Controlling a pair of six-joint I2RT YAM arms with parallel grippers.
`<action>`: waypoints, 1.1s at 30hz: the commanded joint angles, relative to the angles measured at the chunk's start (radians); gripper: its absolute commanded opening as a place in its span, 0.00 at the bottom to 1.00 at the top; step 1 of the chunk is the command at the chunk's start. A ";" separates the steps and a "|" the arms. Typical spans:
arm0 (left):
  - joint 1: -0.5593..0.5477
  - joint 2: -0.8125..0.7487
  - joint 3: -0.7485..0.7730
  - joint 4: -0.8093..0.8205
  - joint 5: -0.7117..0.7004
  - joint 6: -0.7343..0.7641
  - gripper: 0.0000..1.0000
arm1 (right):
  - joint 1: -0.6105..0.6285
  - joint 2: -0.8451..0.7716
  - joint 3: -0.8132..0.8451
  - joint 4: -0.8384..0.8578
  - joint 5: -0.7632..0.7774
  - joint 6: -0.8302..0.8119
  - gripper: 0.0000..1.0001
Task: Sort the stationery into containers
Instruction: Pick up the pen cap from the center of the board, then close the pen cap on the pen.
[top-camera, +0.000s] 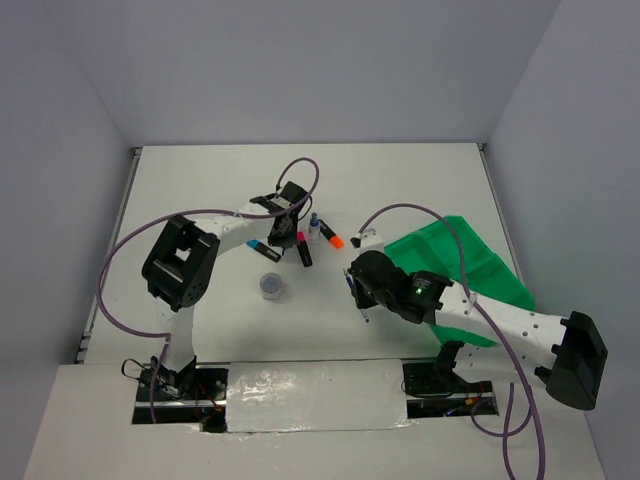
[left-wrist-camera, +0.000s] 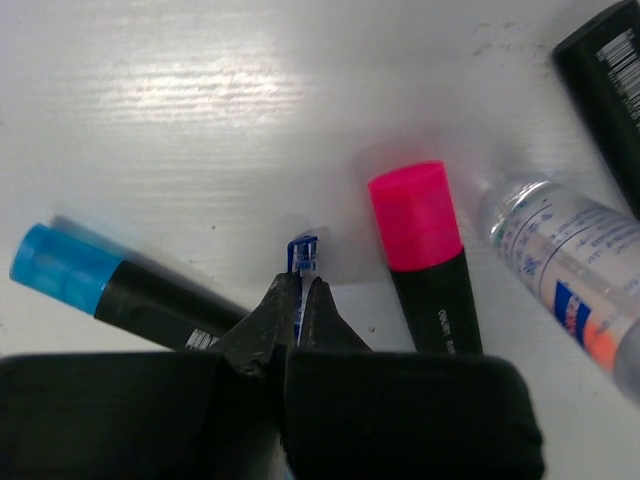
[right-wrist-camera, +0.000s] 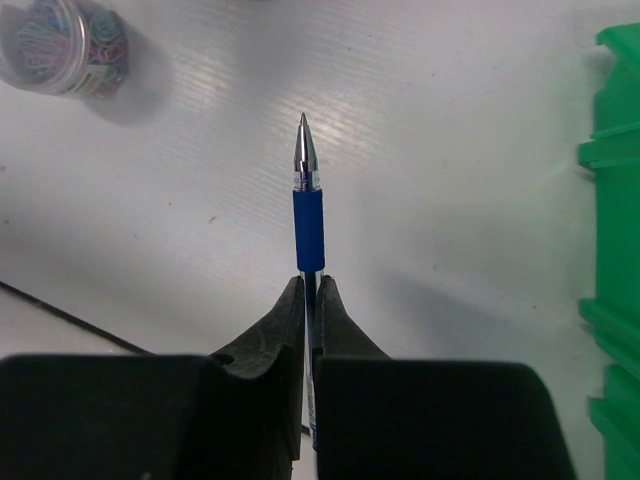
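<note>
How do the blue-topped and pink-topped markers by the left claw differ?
The blue-capped highlighter lies slanted, cap toward the wrist view's left; the pink-capped highlighter lies nearly straight, cap pointing away from the left claw. They flank the claw, blue left, pink right. Both have black barrels and lie flat on the white table.

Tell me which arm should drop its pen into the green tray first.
Right. The right pincer grips a blue pen beside the green tray; the left pincer, shut on a blue-ended pen, sits farther off among the highlighters.
</note>
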 joint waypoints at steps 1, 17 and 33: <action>0.008 -0.044 -0.055 -0.022 0.029 -0.037 0.00 | -0.002 -0.018 -0.032 0.103 -0.068 -0.028 0.00; 0.005 -0.496 -0.219 0.194 0.181 -0.127 0.00 | 0.003 -0.027 -0.091 0.370 -0.134 -0.030 0.00; -0.167 -0.955 -0.569 0.756 0.253 -0.256 0.00 | 0.130 -0.130 -0.238 0.993 -0.131 0.050 0.00</action>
